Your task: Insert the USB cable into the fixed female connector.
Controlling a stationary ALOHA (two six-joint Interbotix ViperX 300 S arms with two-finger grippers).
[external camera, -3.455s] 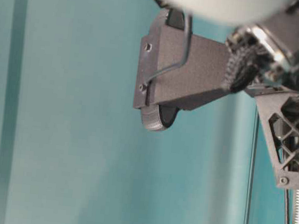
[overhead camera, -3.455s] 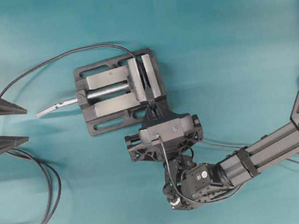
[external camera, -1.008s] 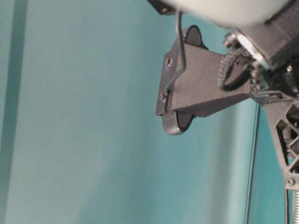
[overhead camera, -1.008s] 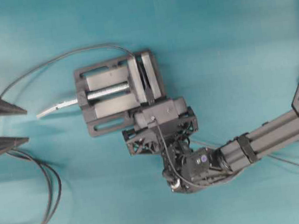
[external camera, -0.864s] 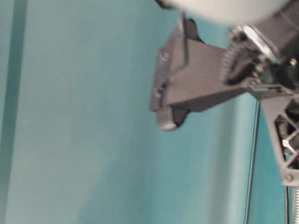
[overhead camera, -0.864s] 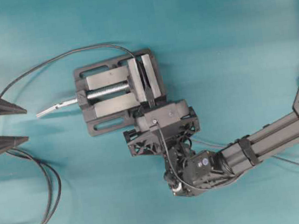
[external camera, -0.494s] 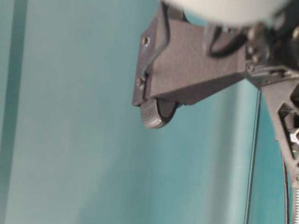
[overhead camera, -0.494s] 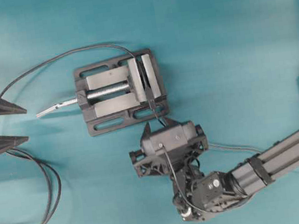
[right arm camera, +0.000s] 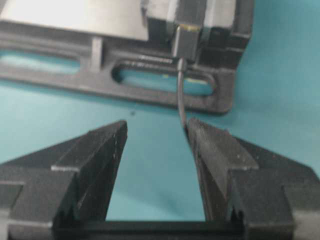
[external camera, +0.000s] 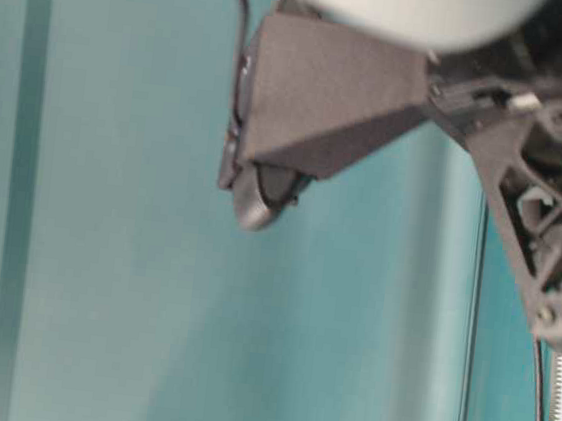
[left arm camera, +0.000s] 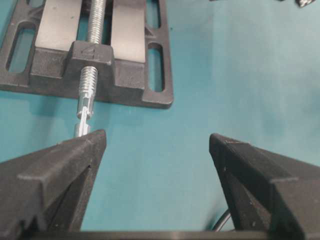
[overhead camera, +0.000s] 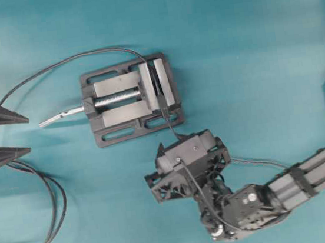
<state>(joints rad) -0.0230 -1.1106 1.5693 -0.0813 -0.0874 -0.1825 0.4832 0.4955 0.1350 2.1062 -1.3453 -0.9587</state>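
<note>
The USB cable's black plug [right arm camera: 186,42] stands end-on at the gap between the vise's jaws, where the fixed female connector [overhead camera: 158,85] is clamped and mostly hidden. Its thin cable [right arm camera: 180,97] runs from the plug back past the inner tip of one of my right fingers [right arm camera: 210,150]. My right gripper [right arm camera: 156,125] is open with only bare mat between its fingers, a short way in front of the vise [overhead camera: 130,99]. At the overhead view's left edge my left gripper [overhead camera: 26,135] is wide open and empty, facing the vise's screw handle [left arm camera: 84,117].
The grey vise [left arm camera: 120,60] sits left of centre on the teal mat. A longer black cable [overhead camera: 55,66] arcs from the vise's far side toward the left gripper and loops on the mat at the lower left [overhead camera: 54,226]. The right arm [overhead camera: 311,171] crosses the lower right.
My right gripper has drawn back from the vise's edge toward the near side, leaving the plug standing at the vise jaws. The left gripper has not moved.
</note>
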